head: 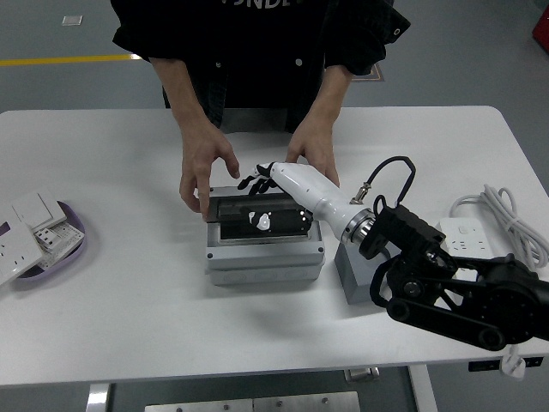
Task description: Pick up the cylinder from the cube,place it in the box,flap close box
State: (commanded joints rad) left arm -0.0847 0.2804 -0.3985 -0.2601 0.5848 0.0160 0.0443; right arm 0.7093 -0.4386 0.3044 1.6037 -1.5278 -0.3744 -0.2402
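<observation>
Head view: right hand [262,181] atop box [264,244]

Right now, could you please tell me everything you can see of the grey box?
The box is a grey, plastic-looking rectangular case at mid-table, left of the grey cube. Its clear flap is lowered nearly flat over a dark interior. The right hand is moving down over the flap; a person's hands touch the back corners.
</observation>
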